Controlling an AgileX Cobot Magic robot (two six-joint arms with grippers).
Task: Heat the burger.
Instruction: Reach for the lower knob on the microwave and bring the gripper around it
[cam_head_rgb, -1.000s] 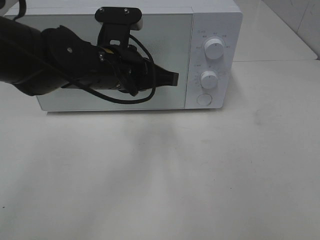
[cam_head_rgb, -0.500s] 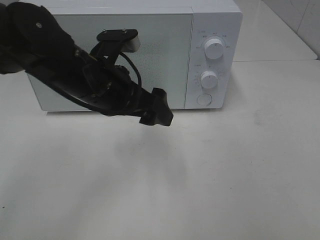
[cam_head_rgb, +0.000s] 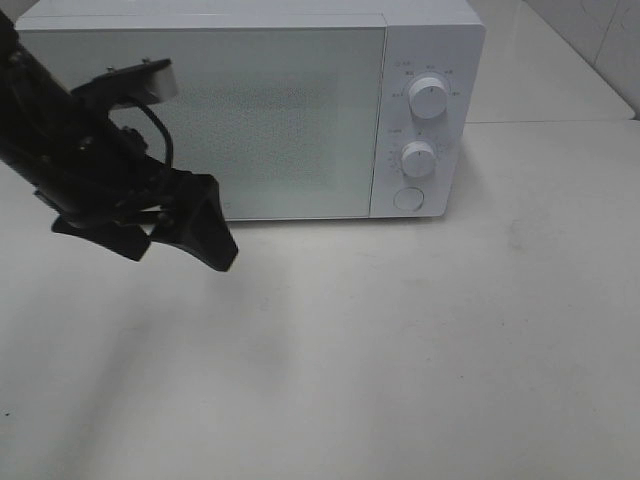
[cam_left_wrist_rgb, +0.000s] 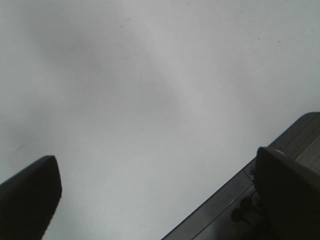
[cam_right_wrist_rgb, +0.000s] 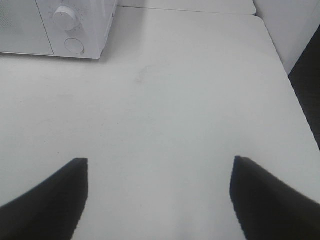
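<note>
Far left, exterior view: left arm (cam_head_rgb: 60, 150) comes in black from the frame edge, crossing the microwave's near left corner. Left gripper (cam_head_rgb: 165, 228) hangs above the table (cam_head_rgb: 400, 350), just in front of the microwave (cam_head_rgb: 250, 110), tips toward the tabletop. In the wrist view its fingers (cam_left_wrist_rgb: 30, 195) stand wide apart, with only bare white surface and a dark metal edge between them; it holds nothing. Microwave sits at the back of the table, long side facing the camera, door (cam_head_rgb: 270, 120) shut and frosted, so the inside is unreadable. Burger is not in view in any picture; its place, heading and long axis cannot be told. Right of the door is the control panel: two white knobs (cam_head_rgb: 428, 98), one above the other, and a round button (cam_head_rgb: 407, 198) below them. From the microwave's front to the near edge of the frame the table is open white surface across the whole width. Right of the microwave the tabletop runs on; in the right wrist view its right edge drops to a dark gap. Right gripper (cam_right_wrist_rgb: 157, 172) is out of the exterior view; its wrist view shows the jaws spread wide above bare table, gripping nothing, well apart from the microwave.
</note>
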